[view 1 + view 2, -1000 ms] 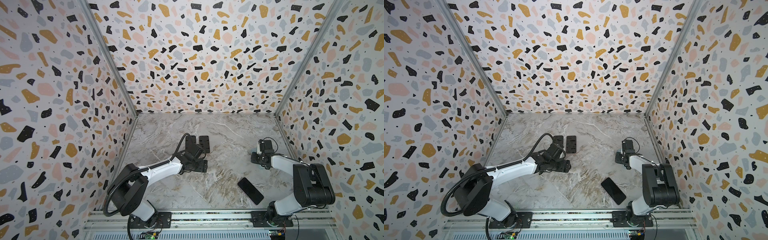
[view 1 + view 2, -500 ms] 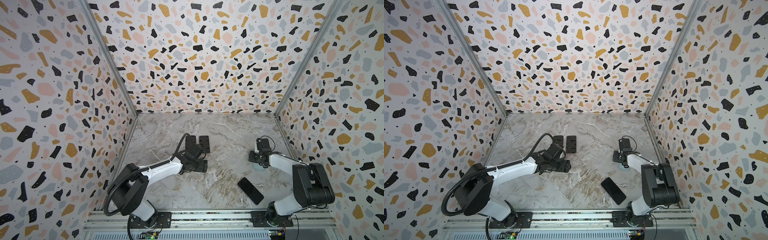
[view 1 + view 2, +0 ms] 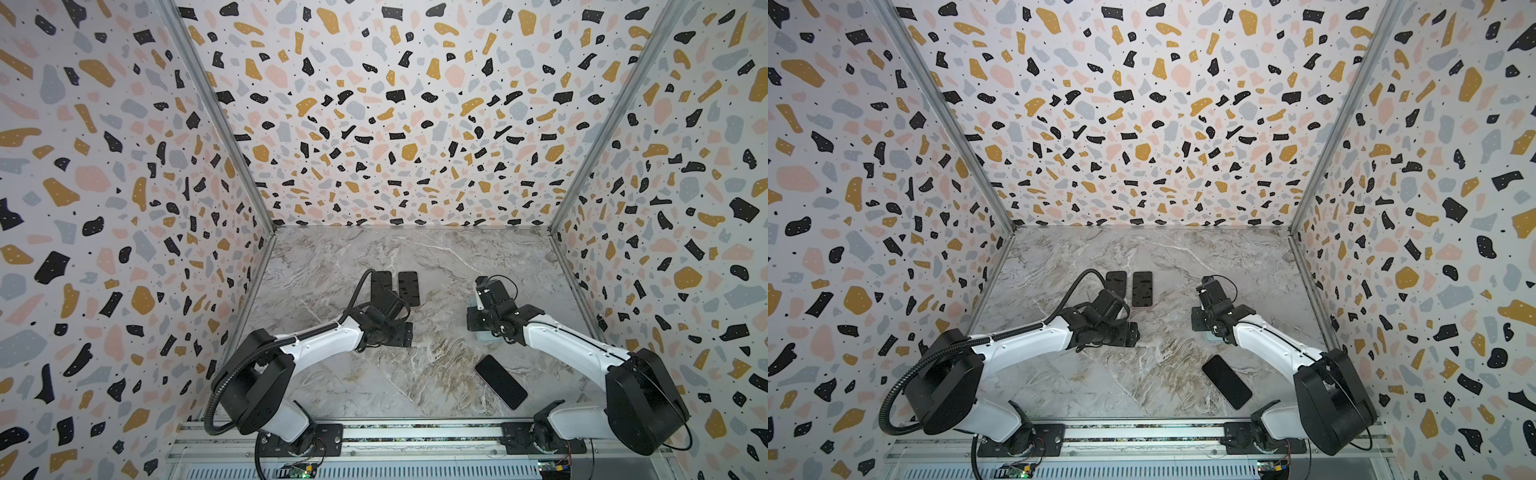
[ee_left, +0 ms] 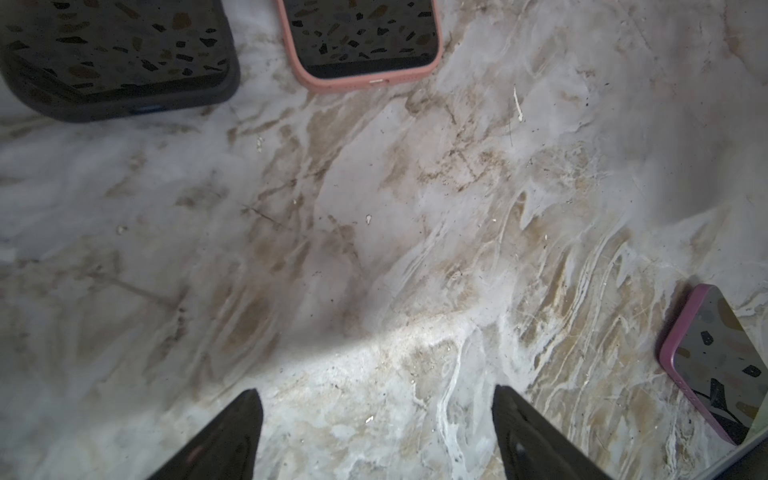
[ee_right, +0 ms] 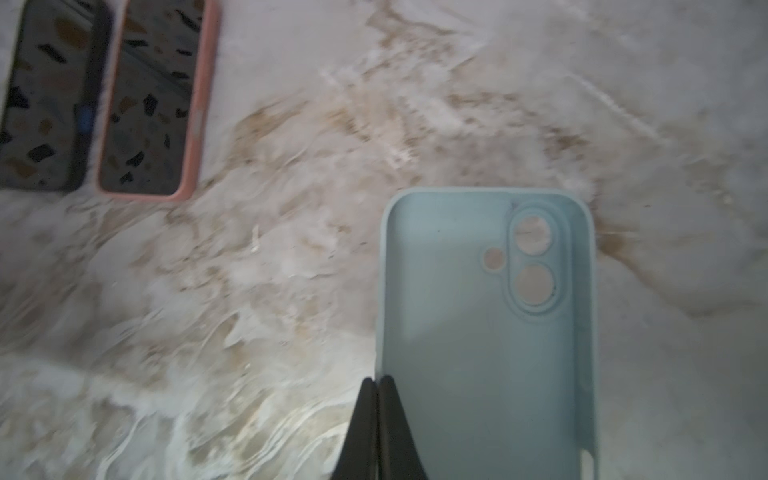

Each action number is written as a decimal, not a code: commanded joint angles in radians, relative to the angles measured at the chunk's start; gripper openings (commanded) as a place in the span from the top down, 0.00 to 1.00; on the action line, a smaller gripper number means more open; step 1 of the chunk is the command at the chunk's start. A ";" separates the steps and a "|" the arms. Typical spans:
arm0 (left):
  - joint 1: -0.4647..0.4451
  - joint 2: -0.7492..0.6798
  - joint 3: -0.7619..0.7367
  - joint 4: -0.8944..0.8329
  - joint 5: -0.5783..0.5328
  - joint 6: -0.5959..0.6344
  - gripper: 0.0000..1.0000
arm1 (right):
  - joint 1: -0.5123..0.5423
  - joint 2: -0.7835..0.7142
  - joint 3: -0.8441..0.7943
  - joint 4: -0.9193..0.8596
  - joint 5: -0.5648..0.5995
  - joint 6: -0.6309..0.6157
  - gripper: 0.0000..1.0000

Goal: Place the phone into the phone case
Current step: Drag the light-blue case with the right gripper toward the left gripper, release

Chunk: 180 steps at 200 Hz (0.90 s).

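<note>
Pinching the thin side wall of the light blue phone case (image 5: 486, 332), the right gripper (image 5: 377, 380) is now holding it with both fingers pressed together on that wall. A second ago the jaws were still a little apart and the arm was standing nearer to the right wall of the cell. Now it is pulling the case (image 3: 486, 336) toward the middle of the marble table (image 3: 415, 257), and the blur in the right wrist view agrees with this motion. I cannot tell whether the case is sliding or is lifted a little.

The phone (image 3: 500, 381) is lying flat, screen up, where it was before, near the case on the side of the robot bases and not touching it. The case is empty, with its open side up, so the task is only starting, I think: the case is being brought to a better place before the phone goes in.

The left gripper (image 4: 376, 388) is not changing: its jaws are standing wide apart over bare table, holding nothing, near the dark cased phone (image 4: 116, 54) and the pink cased phone (image 4: 365, 37).
</note>
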 commanded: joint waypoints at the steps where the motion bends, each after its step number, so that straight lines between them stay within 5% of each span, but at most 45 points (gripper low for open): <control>1: 0.007 -0.024 -0.030 0.021 -0.008 -0.019 0.13 | 0.107 -0.008 0.006 -0.048 -0.003 0.132 0.97; 67: 0.007 -0.081 -0.109 0.044 -0.027 -0.047 0.14 | 0.304 0.121 -0.014 0.191 -0.060 0.325 0.94; 135: 0.007 -0.105 -0.146 0.053 -0.042 -0.058 0.13 | 0.322 0.183 -0.038 0.266 -0.095 0.339 0.87; 180: 0.008 -0.126 -0.157 0.054 -0.041 -0.068 0.14 | 0.322 0.149 -0.030 0.238 -0.103 0.308 0.72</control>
